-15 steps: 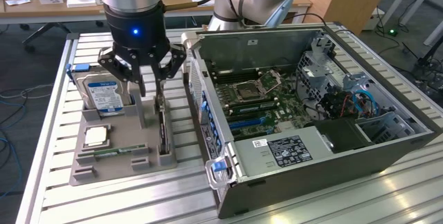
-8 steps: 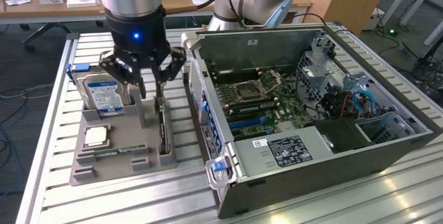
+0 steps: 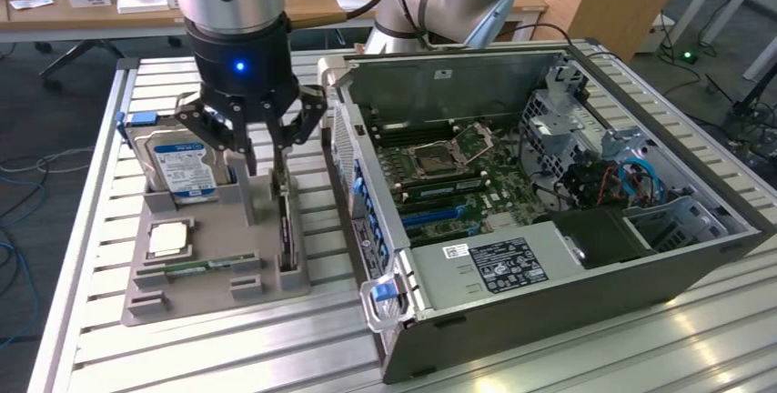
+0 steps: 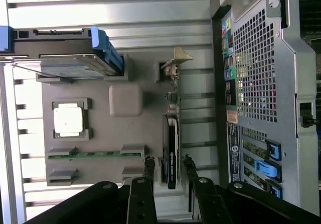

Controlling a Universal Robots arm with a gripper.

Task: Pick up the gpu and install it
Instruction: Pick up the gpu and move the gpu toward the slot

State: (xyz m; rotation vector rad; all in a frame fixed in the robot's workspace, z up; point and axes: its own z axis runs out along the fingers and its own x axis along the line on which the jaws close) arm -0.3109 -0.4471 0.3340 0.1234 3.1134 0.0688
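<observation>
The gripper (image 3: 267, 171) is hanging over the grey holder (image 3: 195, 295) near the tabletop's (image 3: 243, 357) edge on the exterior view's left. Its fingers (image 4: 149, 166) are spread open on either side of the gpu (image 4: 170, 148), which is standing on edge in the holder, just beside the open computer case (image 3: 547, 193).

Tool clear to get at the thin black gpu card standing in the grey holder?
Likely yes: the open tool hangs just above the thin black gpu card in the grey holder, straddling it, with nothing in between.

Likely robotics lab, cluttered desks (image 3: 318, 4), aluminium workbench (image 3: 218, 357)
</observation>
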